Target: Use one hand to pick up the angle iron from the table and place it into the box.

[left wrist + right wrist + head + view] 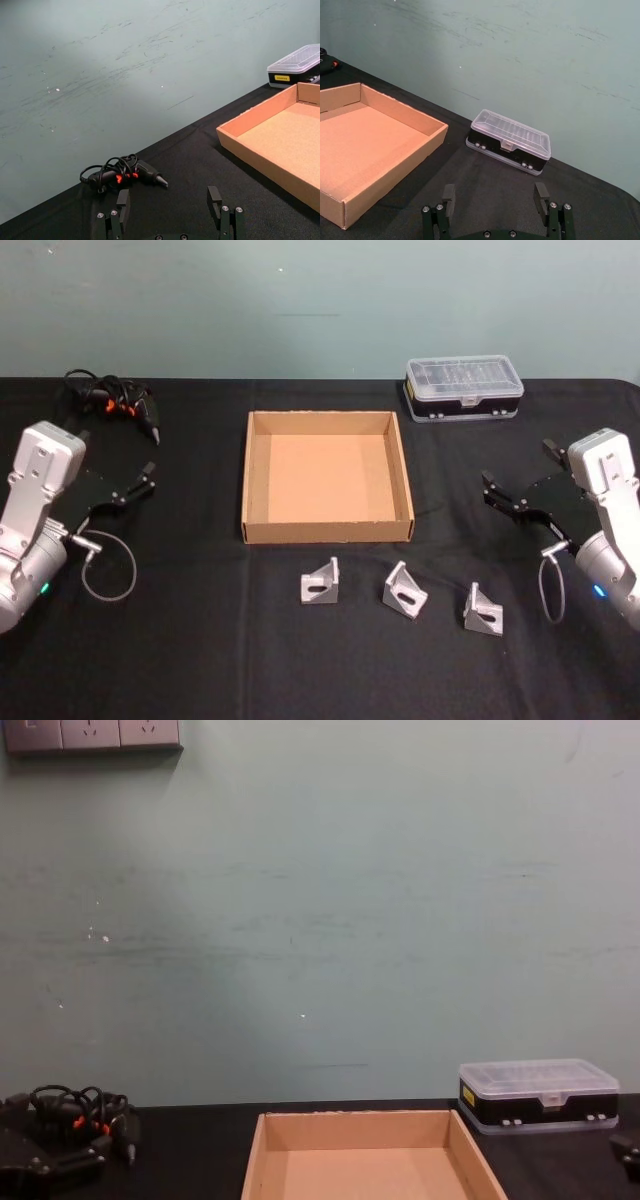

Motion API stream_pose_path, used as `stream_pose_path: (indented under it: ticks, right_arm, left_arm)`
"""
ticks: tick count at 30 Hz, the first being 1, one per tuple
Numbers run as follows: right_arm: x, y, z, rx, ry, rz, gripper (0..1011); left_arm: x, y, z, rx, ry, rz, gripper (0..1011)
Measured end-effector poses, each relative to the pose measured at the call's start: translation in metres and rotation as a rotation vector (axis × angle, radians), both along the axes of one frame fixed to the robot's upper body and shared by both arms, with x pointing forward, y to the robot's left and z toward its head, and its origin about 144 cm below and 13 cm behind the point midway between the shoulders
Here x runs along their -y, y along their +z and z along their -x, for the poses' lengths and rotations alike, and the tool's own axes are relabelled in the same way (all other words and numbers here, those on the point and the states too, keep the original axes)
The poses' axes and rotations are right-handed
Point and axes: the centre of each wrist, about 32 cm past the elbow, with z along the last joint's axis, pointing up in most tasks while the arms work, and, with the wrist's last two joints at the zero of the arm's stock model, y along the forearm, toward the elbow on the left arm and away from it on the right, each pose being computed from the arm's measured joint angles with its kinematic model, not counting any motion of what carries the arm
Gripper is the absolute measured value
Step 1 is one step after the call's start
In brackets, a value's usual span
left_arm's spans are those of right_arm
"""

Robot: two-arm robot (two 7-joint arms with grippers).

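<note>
Rightmost angle iron (484,609): on tabletop (200,665), front-right of box (327,531). Right gripper (518,470) nearest, jaws wide apart, empty. Left gripper (140,483) likewise, farther.

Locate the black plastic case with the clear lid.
In the head view, the black plastic case with a clear lid sits far back on the right, just beyond the far right corner of the tan cardboard box.

Three silver angle irons and a tan box (327,532) on the black surface (200,660).
The irons stand in a row near the box's near wall, apart from one another: left iron (320,582), middle iron (406,590), right iron (484,609). The shallow box is open-topped and plain brown inside.
</note>
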Motion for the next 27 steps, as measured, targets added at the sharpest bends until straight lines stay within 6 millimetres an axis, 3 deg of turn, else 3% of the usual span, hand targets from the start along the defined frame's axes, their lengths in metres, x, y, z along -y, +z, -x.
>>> stream_pose_path:
  ticks: [20, 27]
  right_arm:
    - [0.0, 0.001, 0.001, 0.002, 0.005, -0.002, 1000]
    - [-0.003, 0.014, 0.014, 0.017, 0.066, -0.021, 1000]
  left_arm:
    - [0.0, 0.0, 0.0, 0.0, 0.0, 0.0, 1011]
    - [0.0, 0.0, 0.0, 0.0, 0.0, 0.0, 1011]
